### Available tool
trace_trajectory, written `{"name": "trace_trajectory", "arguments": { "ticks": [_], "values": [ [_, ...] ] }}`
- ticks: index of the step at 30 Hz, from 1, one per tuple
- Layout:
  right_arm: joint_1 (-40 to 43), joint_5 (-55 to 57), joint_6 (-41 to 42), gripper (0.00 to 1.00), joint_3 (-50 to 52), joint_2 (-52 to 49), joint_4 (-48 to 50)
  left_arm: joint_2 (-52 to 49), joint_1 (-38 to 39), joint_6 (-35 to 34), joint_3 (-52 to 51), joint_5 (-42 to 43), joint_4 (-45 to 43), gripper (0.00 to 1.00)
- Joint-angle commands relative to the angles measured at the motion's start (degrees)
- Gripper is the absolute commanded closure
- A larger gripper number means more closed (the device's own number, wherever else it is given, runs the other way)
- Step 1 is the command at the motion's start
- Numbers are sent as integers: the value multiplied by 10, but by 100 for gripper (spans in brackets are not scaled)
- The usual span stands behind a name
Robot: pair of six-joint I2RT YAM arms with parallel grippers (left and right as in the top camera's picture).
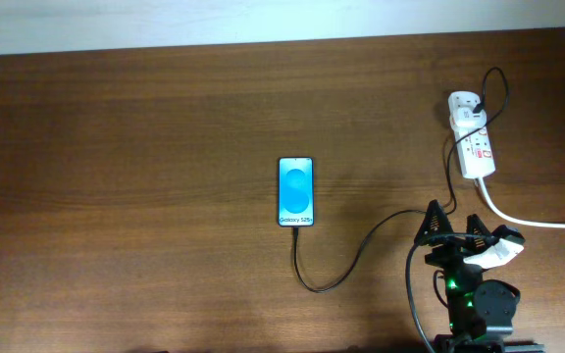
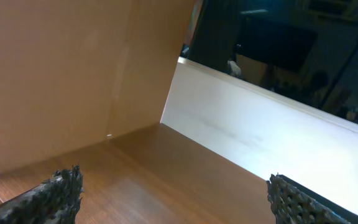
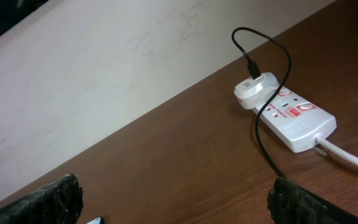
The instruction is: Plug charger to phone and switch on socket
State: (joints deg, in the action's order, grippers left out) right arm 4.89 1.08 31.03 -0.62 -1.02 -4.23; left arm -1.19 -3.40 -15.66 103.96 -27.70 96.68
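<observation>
See phone [image 1: 296, 192] flat at middle of table [image 1: 116, 196], screen lit. See charger [image 1: 296, 250] looping from its near edge to socket [image 1: 472, 137] by far right corner. Read right hand [image 1: 452, 224] by near edge as spread wide, empty. Same for left hand [image 2: 173, 196]: wide, empty.

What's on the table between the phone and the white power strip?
Overhead, mostly bare table. Only the black charger cable drops beside the power strip and loops toward the phone.

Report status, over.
Left gripper open, empty. Right gripper open, empty. Charger reaches phone bottom edge, seating unclear. Socket past right gripper, cable lying between.
</observation>
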Motion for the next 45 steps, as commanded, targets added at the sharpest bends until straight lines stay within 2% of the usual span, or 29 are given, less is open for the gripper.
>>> {"name": "trace_trajectory", "arguments": {
  "ticks": [1, 8, 11, 14, 36, 40, 41, 43, 45],
  "values": [
    [-3, 9, -1, 2, 3, 3, -3, 7, 0, -2, 0, -2, 0, 1],
    [-4, 0, -22, 2, 3, 5, -4, 7, 0, -2, 0, -2, 0, 1],
    [-4, -25, -216, 2, 3, 8, -4, 7, 0, -2, 0, -2, 0, 0],
    [-4, -21, -276, 2, 3, 8, -5, 7, 0, -2, 0, -2, 0, 1],
    [-4, -19, -276, 2, 3, 7, -3, 7, 0, -4, -2, 12, 0, 1],
    [-4, -19, -276, 2, 3, 7, -3, 7, 10, -4, -110, 71, -22, 1],
    [-4, -19, -276, 2, 3, 7, -3, 7, 9, -3, -169, 79, -65, 1],
    [-4, -19, -276, 2, 3, 7, -3, 7, 3, 6, -320, 121, -227, 1],
    [-4, -19, -276, 1, 3, 7, -3, 7, 3, 29, -427, 164, -345, 1]
  ]
}}
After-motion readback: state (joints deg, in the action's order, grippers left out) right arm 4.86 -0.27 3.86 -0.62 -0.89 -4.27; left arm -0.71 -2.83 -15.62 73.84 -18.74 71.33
